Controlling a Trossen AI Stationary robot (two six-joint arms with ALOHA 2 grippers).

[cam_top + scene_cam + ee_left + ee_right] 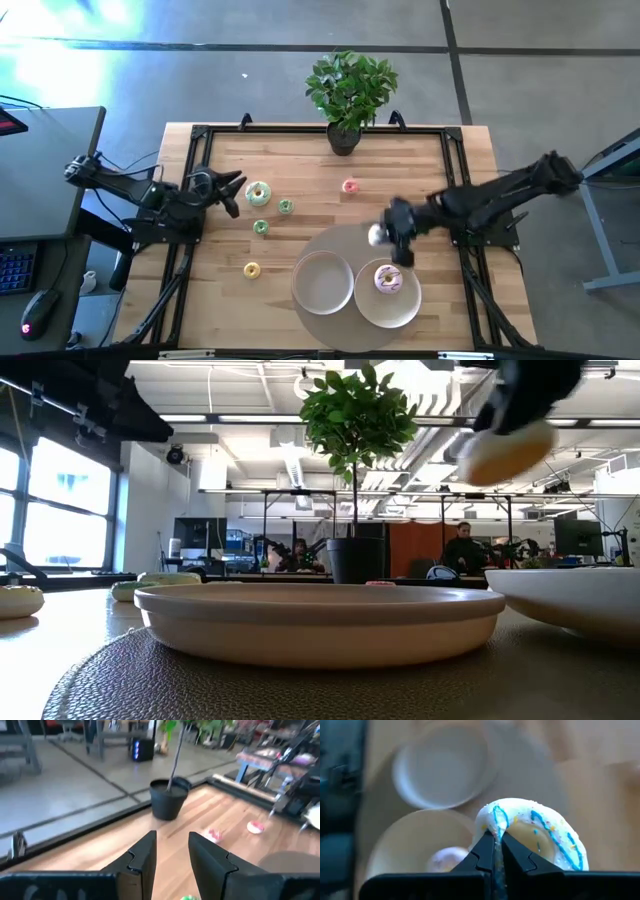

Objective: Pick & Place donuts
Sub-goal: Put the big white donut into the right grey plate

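Note:
My right gripper [388, 236] is shut on a white-iced donut [535, 840] with blue lines and sprinkles, held in the air over the round mat, just on the far side of the right bowl [400, 308]. A pink-iced donut [388, 280] lies in that bowl. My left gripper [232, 190] hangs open at the table's left, next to a green-iced donut [258, 192]. Lying flat on the wood are two tiny green donuts [286, 206] [261, 227], a yellow one [252, 269] and two pink-red ones [349, 186]. My right gripper pinches the white donut at the near part of its ring [492, 827], between the two fingertips [481, 851]. The fingers come slanting down from the table's right. The donut is lifted clear and shows high above the bowls in the low view [505, 452], tilted beyond the fingers.
An empty white bowl [322, 282] sits on the mat [345, 240] left of the right bowl. A potted plant [350, 95] stands at the middle of the far edge. Bare wood lies between the left gripper's donuts and the mat.

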